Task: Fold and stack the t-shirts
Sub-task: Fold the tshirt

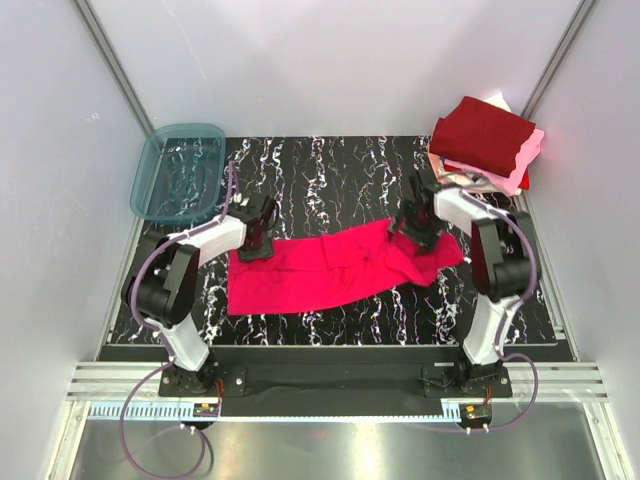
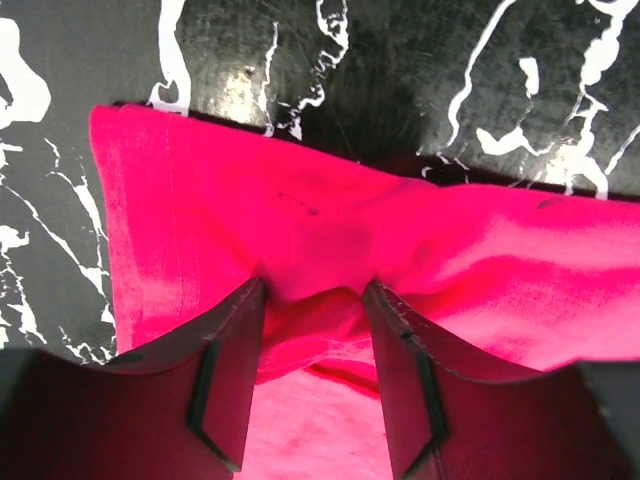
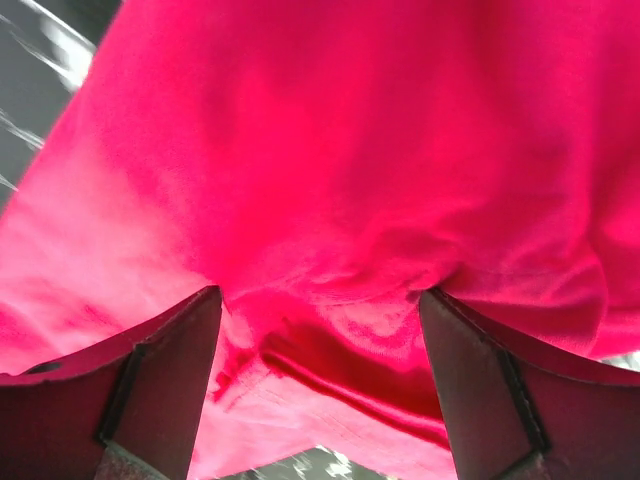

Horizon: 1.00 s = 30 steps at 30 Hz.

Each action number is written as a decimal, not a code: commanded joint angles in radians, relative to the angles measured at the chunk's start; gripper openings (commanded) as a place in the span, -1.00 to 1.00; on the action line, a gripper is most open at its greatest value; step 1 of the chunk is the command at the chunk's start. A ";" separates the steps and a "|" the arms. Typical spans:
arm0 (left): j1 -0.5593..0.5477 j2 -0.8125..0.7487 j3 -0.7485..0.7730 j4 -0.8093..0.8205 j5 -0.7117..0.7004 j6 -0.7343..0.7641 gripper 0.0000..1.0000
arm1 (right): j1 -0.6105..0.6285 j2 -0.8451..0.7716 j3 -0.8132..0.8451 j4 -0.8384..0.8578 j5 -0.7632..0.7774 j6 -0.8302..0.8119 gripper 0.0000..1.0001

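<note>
On the pinkish-red t-shirt (image 1: 300,280), the left pincer (image 2: 315,290) straddles an edge fold, grip unclear; the right pincer (image 3: 320,295) spread wide.

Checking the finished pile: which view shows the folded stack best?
Top external: the folded stack sits whole at the far right corner. Both wrist views show none of it, mainly the bright pink shirt.

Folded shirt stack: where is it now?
Top view: the folded shirt stack sits at the table's far right corner, just beyond the right arm, opposite the blue tub at far left.
</note>
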<state>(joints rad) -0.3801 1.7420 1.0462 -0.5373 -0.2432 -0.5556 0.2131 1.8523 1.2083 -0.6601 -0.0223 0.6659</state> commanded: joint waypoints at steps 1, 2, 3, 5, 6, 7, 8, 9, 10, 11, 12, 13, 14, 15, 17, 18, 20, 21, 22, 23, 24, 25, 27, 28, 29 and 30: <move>-0.028 -0.015 -0.078 -0.078 0.042 -0.016 -0.03 | -0.001 0.186 0.204 -0.005 -0.044 -0.081 0.72; -0.039 -0.044 -0.089 -0.088 0.048 -0.024 -0.03 | -0.001 0.224 0.261 -0.027 -0.045 -0.086 0.71; -0.067 -0.061 -0.113 -0.102 0.053 -0.036 -0.04 | -0.001 0.267 0.381 -0.077 -0.048 -0.094 0.69; -0.135 -0.137 -0.146 -0.139 0.064 -0.081 -0.05 | -0.001 0.393 0.501 -0.122 -0.073 -0.100 0.68; -0.160 -0.168 -0.190 -0.145 0.070 -0.101 -0.05 | 0.002 0.431 0.616 -0.165 -0.096 -0.101 0.66; -0.186 -0.203 -0.210 -0.156 0.079 -0.143 -0.04 | 0.006 0.508 0.672 -0.182 -0.111 -0.103 0.60; -0.209 -0.272 -0.233 -0.158 0.082 -0.171 -0.03 | 0.015 0.542 0.724 -0.197 -0.131 -0.106 0.57; -0.251 -0.303 -0.279 -0.153 0.105 -0.196 -0.01 | 0.023 0.577 0.831 -0.232 -0.160 -0.107 0.54; -0.270 -0.330 -0.299 -0.132 0.126 -0.226 -0.01 | 0.029 0.646 0.885 -0.252 -0.169 -0.109 0.50; -0.284 -0.370 -0.314 -0.128 0.146 -0.242 -0.01 | 0.035 0.680 0.942 -0.274 -0.185 -0.112 0.48; -0.316 -0.387 -0.343 -0.128 0.163 -0.259 -0.01 | 0.051 0.709 1.046 -0.310 -0.201 -0.112 0.47; -0.333 -0.403 -0.356 -0.122 0.169 -0.292 -0.01 | 0.058 0.760 1.091 -0.320 -0.211 -0.111 0.43; -0.371 -0.430 -0.386 -0.112 0.191 -0.309 -0.01 | 0.074 0.778 1.128 -0.319 -0.225 -0.104 0.41; -0.396 -0.443 -0.405 -0.098 0.205 -0.331 -0.01 | 0.083 0.792 1.183 -0.300 -0.249 -0.100 0.40; -0.483 -0.476 -0.464 -0.024 0.237 -0.415 -0.02 | 0.101 0.835 1.235 -0.282 -0.269 -0.086 0.39; -0.514 -0.481 -0.485 0.006 0.254 -0.447 -0.02 | 0.118 0.849 1.279 -0.251 -0.300 -0.081 0.38; -0.613 -0.472 -0.512 0.106 0.286 -0.545 -0.03 | 0.134 0.895 1.324 -0.219 -0.327 -0.065 0.38; -0.649 -0.464 -0.535 0.143 0.295 -0.603 -0.04 | 0.149 0.909 1.356 -0.170 -0.367 -0.057 0.38; -0.681 -0.454 -0.538 0.201 0.301 -0.637 -0.04 | 0.154 0.936 1.372 -0.144 -0.386 -0.048 0.38; -0.751 -0.425 -0.531 0.221 0.297 -0.667 -0.05 | 0.158 0.953 1.389 -0.122 -0.404 -0.025 0.38; -0.784 -0.406 -0.520 0.244 0.298 -0.711 -0.05 | 0.160 0.966 1.415 -0.077 -0.406 -0.011 0.38; -0.815 -0.386 -0.505 0.282 0.303 -0.725 -0.06 | 0.163 0.991 1.425 -0.052 -0.410 0.004 0.38; -0.879 -0.320 -0.427 0.251 0.312 -0.737 -0.01 | 0.164 1.027 1.461 -0.004 -0.392 0.040 0.38; -0.911 -0.290 -0.375 0.200 0.299 -0.739 0.00 | 0.163 1.044 1.488 0.004 -0.348 0.049 0.38; -0.927 -0.280 -0.355 0.200 0.286 -0.739 0.00 | 0.161 1.044 1.494 0.004 -0.317 0.054 0.38; -0.940 -0.276 -0.338 0.148 0.276 -0.753 0.01 | 0.160 1.045 1.493 0.010 -0.286 0.057 0.39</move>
<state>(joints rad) -1.2682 1.4380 0.6395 -0.3389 -0.0086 -1.2293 0.3836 2.8174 2.6812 -0.7036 -0.4248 0.6987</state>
